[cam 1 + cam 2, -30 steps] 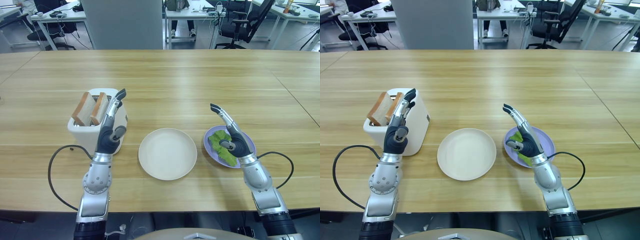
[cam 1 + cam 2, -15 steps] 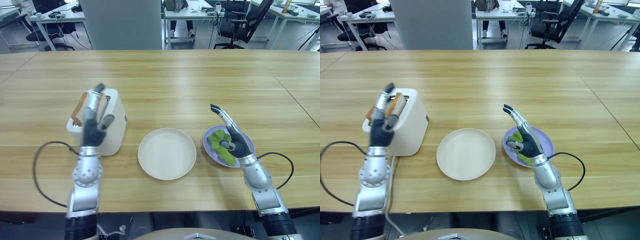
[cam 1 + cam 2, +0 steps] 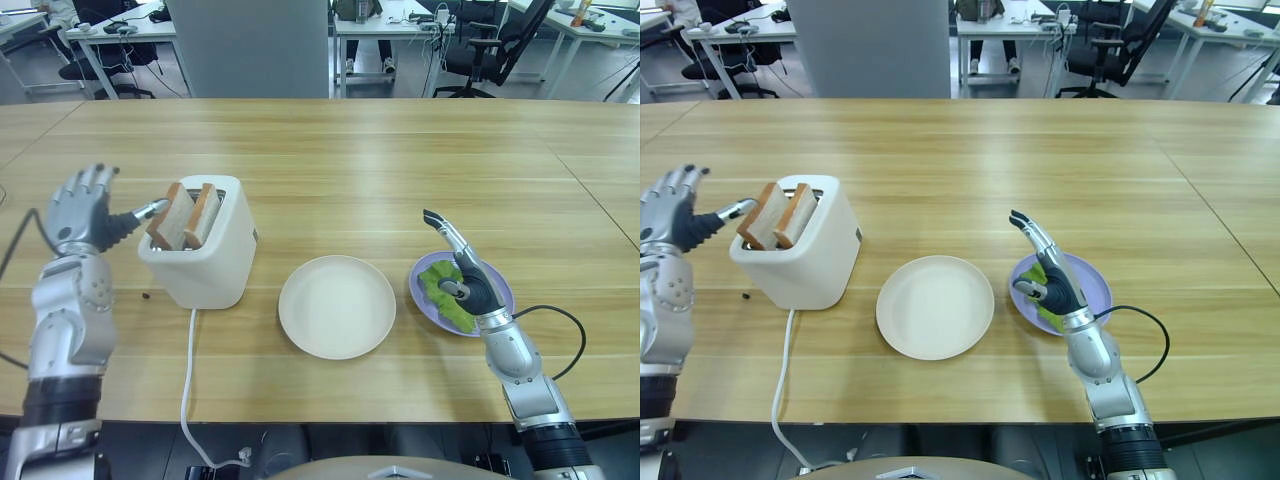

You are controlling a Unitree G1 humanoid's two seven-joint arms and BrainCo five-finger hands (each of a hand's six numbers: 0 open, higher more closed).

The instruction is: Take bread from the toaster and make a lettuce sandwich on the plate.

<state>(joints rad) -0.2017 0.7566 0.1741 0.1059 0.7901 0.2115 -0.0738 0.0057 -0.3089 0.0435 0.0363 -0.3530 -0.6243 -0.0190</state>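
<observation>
One wooden table (image 3: 400, 150) holds the toaster (image 3: 210, 265); office desks (image 3: 385, 22) stand behind.

No writing, number, label or sign can be read anywhere: the toaster (image 3: 205, 265) and the plate (image 3: 337, 307) show plain surfaces, and anything in the room behind is too small to make out.
</observation>
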